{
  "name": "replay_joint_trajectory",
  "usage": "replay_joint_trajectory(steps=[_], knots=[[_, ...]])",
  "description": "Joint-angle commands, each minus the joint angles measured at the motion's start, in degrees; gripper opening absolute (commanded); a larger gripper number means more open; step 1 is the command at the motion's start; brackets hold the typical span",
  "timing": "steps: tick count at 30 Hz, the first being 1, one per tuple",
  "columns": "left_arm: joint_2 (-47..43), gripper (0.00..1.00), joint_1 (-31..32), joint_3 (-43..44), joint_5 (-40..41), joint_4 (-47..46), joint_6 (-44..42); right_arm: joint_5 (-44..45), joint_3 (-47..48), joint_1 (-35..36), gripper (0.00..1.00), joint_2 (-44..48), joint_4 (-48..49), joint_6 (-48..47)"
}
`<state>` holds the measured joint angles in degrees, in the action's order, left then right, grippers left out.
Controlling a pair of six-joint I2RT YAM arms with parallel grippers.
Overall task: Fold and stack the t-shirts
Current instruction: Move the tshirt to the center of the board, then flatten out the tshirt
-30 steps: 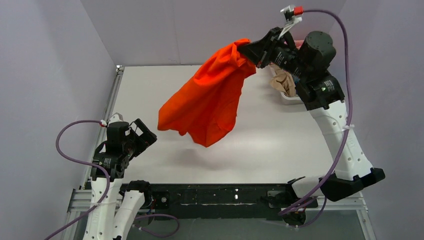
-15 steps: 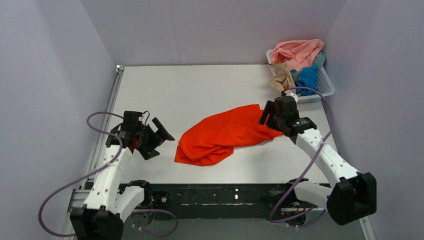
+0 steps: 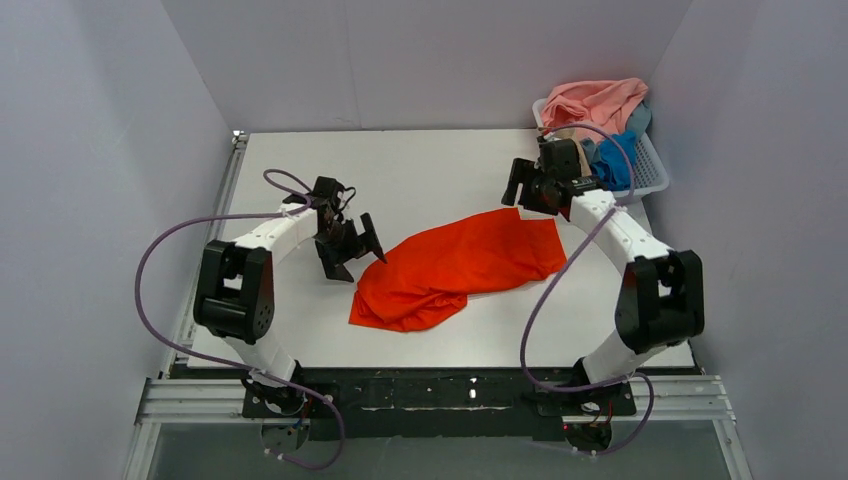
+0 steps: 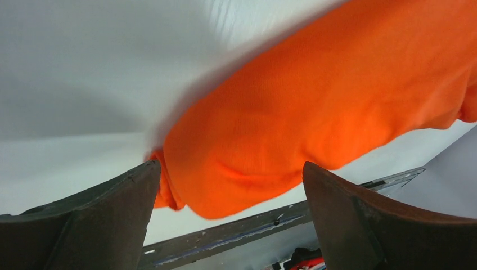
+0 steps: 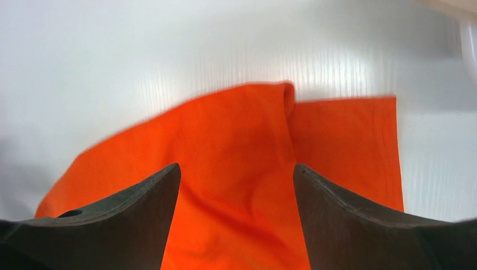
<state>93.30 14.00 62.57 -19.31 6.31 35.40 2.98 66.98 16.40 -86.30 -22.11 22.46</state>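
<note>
1. At the far right end of the cloth, the right gripper point(image 3: 520, 190) hangs released, jaws spread with nothing between them. Its wrist view shows both dark fingers point(image 5: 112, 219) parted above orange fabric.
2. The left gripper point(image 3: 350, 245) is likewise unclenched and empty. It sits low, just beside the cloth's left edge, and its wrist view looks along the table toward a rounded bulge of fabric.
3. The orange-red t-shirt point(image 3: 460, 265) lies on the white table point(image 3: 430, 165) between the two tools, rumpled and not spread. No sleeves or neckline can be picked out from above.
4. Its long axis runs diagonally, from the near-left lump up to a squarer, flatter end at the far right.
5. From the left gripper the shirt lies to the right and slightly nearer the bases. From the right gripper it lies nearer the bases and to the left.
6. Each arm is close to its own end of that diagonal, so neither is clearly the nearer. I judge the coming move to be a two-handed pinch at opposite ends to pull the shirt flat.
7. In the right wrist view a straight hem edge and a lengthwise crease show, which looks the easier end to grasp. The left end is bunched, and a pinch there may catch several layers.
8. Beyond the right arm, the white basket point(image 3: 655, 172) in the far right corner holds a salmon pink shirt point(image 3: 595, 100) and a blue shirt point(image 3: 615, 155), not yet folded.
</note>
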Motion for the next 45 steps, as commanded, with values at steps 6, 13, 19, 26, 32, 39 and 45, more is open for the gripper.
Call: replay_joint_trajectory(steps=[6, 13, 19, 26, 32, 39, 45], knots=[[10.9, 0.80, 2.0, 5.4, -5.6, 5.2, -3.3, -7.4, 21.2, -3.1, 0.80, -22.2, -5.6, -2.6], [12.0, 0.43, 2.4, 5.6, -6.2, 5.4, -3.3, -5.9, 22.3, -3.3, 0.75, -27.2, -7.8, -3.2], [10.8, 0.00, 2.8, 5.9, -6.3, 5.6, -4.4, -1.6, 20.0, -3.4, 0.75, -27.3, -7.1, -5.6], [9.4, 0.00, 3.2, 5.8, -5.2, 5.6, -4.8, -8.4, 19.2, -3.3, 0.68, -28.7, -6.3, -6.0], [7.3, 0.00, 3.3, 5.6, -3.6, 5.1, -3.8, -11.9, 16.9, -2.9, 0.22, -26.4, -4.7, -5.2], [-6.5, 0.00, 3.6, 2.9, 2.1, 4.1, -3.6, -10.3, 15.0, -2.6, 0.01, -14.4, -6.2, -5.3], [-24.2, 0.00, 4.7, 1.3, 6.6, 6.1, -3.4, -13.8, 9.0, -1.1, 0.01, 4.5, -5.2, -4.6]])
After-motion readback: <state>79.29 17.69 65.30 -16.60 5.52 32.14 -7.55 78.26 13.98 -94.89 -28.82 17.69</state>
